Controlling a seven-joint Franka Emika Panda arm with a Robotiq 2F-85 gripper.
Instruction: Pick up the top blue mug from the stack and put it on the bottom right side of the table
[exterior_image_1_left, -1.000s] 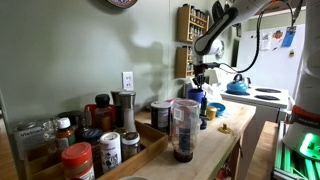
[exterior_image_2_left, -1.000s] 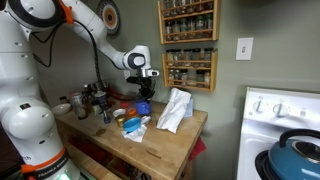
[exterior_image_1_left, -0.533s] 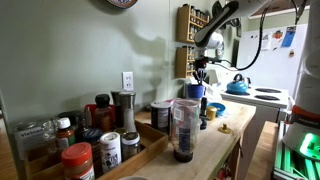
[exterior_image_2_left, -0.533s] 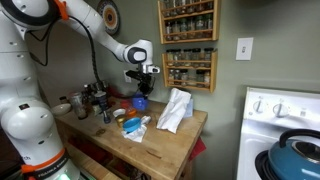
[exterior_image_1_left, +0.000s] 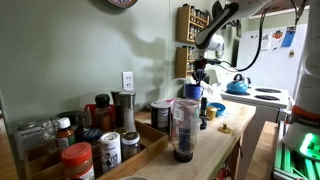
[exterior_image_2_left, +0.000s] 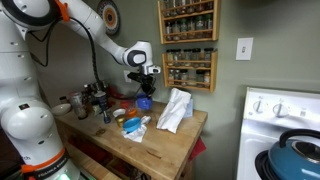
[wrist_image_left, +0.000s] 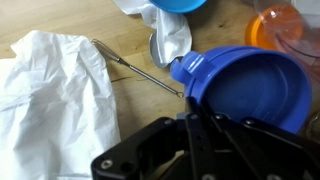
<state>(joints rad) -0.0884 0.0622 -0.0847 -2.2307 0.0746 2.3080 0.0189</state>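
Note:
My gripper (exterior_image_2_left: 143, 88) hangs over the wooden table (exterior_image_2_left: 175, 138) and is shut on the rim of the top blue mug (exterior_image_2_left: 143, 103), holding it above the tabletop. It shows the same way in an exterior view, gripper (exterior_image_1_left: 197, 76) above mug (exterior_image_1_left: 192, 91). In the wrist view the mug (wrist_image_left: 250, 85) fills the right side, with my gripper (wrist_image_left: 190, 105) clamped on its near rim. Whether a further blue mug (exterior_image_1_left: 214, 110) stands on the table below, and whether it would be the stack, I cannot tell.
A crumpled white cloth (exterior_image_2_left: 175, 108) lies left of the mug in the wrist view (wrist_image_left: 55, 95). A spoon (wrist_image_left: 140, 65), an orange cup (wrist_image_left: 280, 25), a light-blue bowl (exterior_image_2_left: 133, 126), a clear blender jar (exterior_image_1_left: 184, 128), spice jars (exterior_image_1_left: 78, 160) and a blue kettle (exterior_image_2_left: 298, 160).
My gripper rose a little with the blue mug between one second ago and half a second ago. Since then it has kept moving.

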